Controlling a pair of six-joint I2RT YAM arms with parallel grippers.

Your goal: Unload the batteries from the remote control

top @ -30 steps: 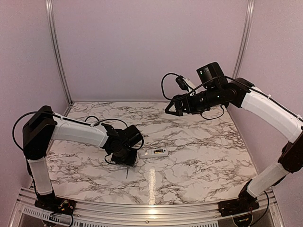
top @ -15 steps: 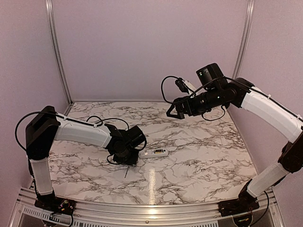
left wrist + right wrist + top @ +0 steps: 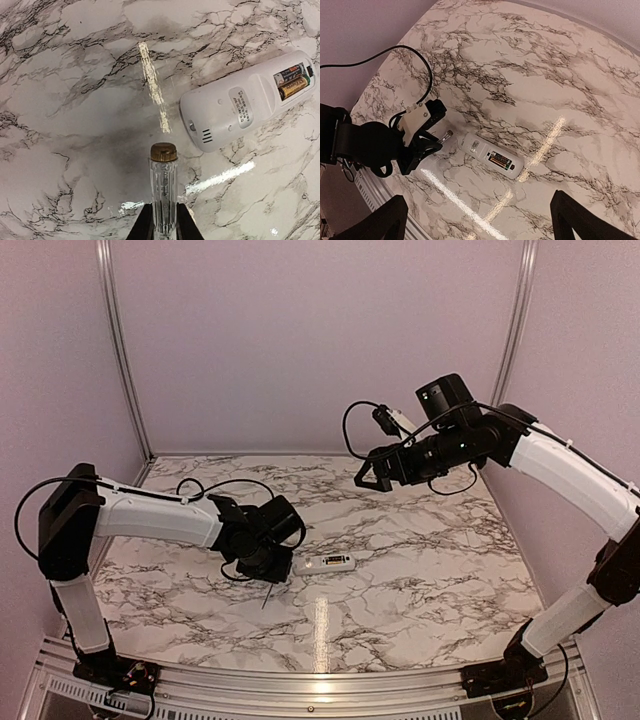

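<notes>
The white remote control (image 3: 327, 562) lies back-up on the marble table, its battery bay uncovered. Two batteries (image 3: 291, 82) sit side by side in that bay, one gold, one dark; the right wrist view also shows the remote control (image 3: 492, 156) with the batteries (image 3: 500, 161). My left gripper (image 3: 163, 227) is shut on a clear-handled tool (image 3: 163, 185) with a brass end cap, just left of the remote. In the top view the left gripper (image 3: 268, 575) hovers low beside the remote's left end. My right gripper (image 3: 368, 472) hangs high above the table, open and holding nothing, its fingers (image 3: 385, 220) wide apart.
Purple walls with metal corner posts (image 3: 122, 350) close in the table on three sides. A metal rail (image 3: 320, 685) runs along the near edge. A black cable (image 3: 200, 490) loops over the left arm's wrist.
The left jaws have closed on the clear tool. The left arm's elbow has swung left and the wrist has shifted slightly. The right arm has barely moved.
</notes>
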